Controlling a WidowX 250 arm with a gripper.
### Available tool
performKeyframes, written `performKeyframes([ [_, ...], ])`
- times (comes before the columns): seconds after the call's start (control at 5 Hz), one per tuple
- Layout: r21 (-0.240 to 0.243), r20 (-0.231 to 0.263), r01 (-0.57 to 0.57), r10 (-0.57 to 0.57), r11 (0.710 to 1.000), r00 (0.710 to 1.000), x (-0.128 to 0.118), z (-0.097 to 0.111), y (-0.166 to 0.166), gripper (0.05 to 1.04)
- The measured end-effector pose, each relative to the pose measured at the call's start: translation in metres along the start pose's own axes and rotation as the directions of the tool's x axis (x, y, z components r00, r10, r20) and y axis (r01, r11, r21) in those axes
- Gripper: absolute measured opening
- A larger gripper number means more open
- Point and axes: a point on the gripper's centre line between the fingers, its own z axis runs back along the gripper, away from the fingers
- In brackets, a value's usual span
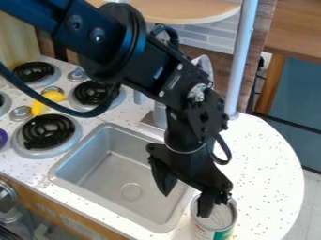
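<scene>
Gripper [185, 205] is set wide open, fingers apart, with nothing seen clamped. Below one finger, the can [219, 222] is stood upright, its long axis vertical and its round metal top faced upward; whether the rim is touched cannot be told. Beside the gripper, a rounded rectangular metal sink [102, 165] with a round drain [131, 191] is recessed into the speckled counter [266, 164]. Beyond the sink, coiled burners [48, 131] are fitted.
</scene>
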Motion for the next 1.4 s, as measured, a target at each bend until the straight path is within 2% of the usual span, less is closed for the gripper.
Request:
performKeyframes([
  [0.4, 0.009, -0.056, -0.009, 0.009, 1.000, 0.998, -0.018, -0.012, 0.004, 0.999],
  [0.6, -0.018, -0.073, 0.002, -0.003, 1.000, 0.997, -0.036, -0.015, 0.005, 0.999],
  [0.8, -0.052, -0.063, 0.000, -0.003, 0.999, 0.998, -0.047, -0.025, 0.003, 0.999],
  [1.0, -0.029, -0.029, -0.029, 0.028, 0.999, 0.999, -0.056, -0.050, 0.008, 0.999],
  [1.4, 0.013, 0.078, -0.013, 0.012, 1.000, 0.997, -0.049, -0.083, -0.004, 0.999],
])
